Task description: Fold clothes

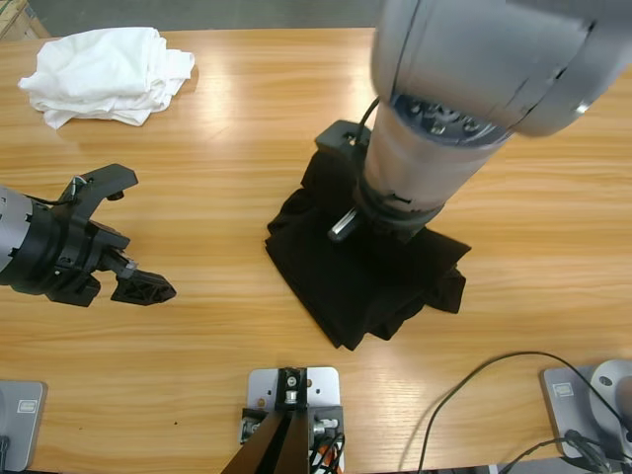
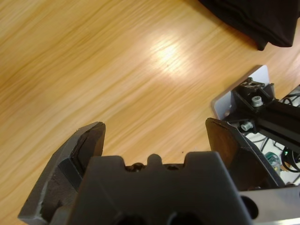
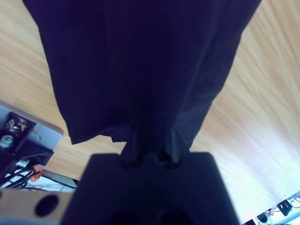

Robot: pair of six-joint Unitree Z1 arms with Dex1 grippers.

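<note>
The black polo shirt (image 1: 365, 272) hangs folded into a compact dark bundle over the wooden table (image 1: 227, 128), a little right of the table's middle and towards its near edge, its lower corner pointing at the rig plate.

Going from the left in the high view: a crumpled bundle of white garments (image 1: 104, 74) sits at the far left corner of the table, well apart from the shirt. Below it, the left arm comes in from the left edge, and the left gripper (image 1: 130, 232) hovers over bare wood with its jaws spread wide and nothing between them. The left wrist view confirms this: the left gripper (image 2: 154, 136) shows two black jaws set far apart with only table grain in the gap, and a corner of the black shirt (image 2: 262, 21) at the top right of that view.

Further right, the right arm descends from the top of the high view, its large silver elbow close under the camera, and its forearm reaches down onto the shirt's upper part. The right gripper (image 3: 150, 145) holds the black cloth (image 3: 140, 65) up off the table, its jaws close together and pinching a ridge of fabric, with the shirt filling most of that view and table showing on either side.
</note>
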